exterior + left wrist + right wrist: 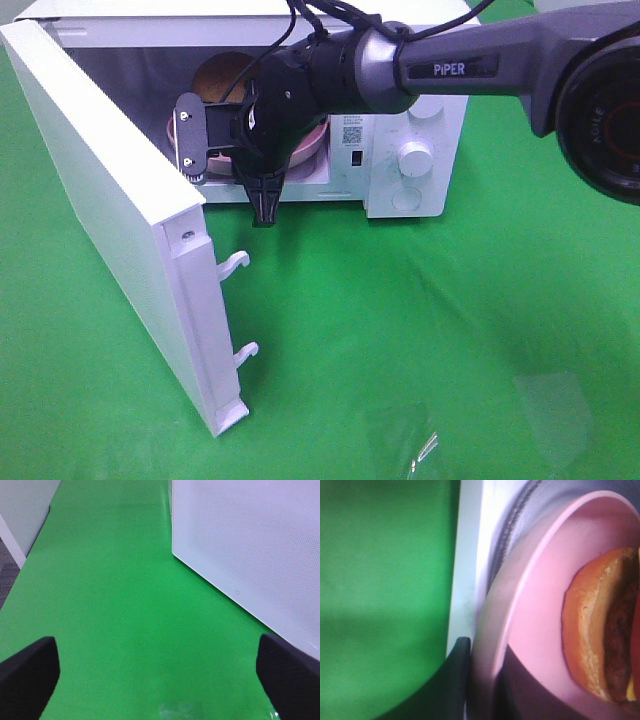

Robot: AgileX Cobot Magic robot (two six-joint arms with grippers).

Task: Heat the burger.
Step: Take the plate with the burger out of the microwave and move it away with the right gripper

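From the high camera, the microwave [420,120] stands at the far edge of the green tabletop [430,330], its door [110,200] swung wide open. The right gripper [262,190] reaches into the cavity mouth, and behind it the burger [222,75] sits inside on the plate [312,140]. The step in hand looks like loading: the plate is being set down in the oven.

The left wrist view shows the left gripper [160,675] over bare tabletop beside the outer face of the door [250,555], its jaws spread wide and holding nothing.

The right wrist view is close on the plate [540,605] with the burger [600,630] resting on it. One dark finger [455,675] presses the rim from outside and the jaws stand narrow, apparently pinching that rim.

Next, I judge, the right gripper must let go and back out without dragging the plate; then the door needs pushing shut.
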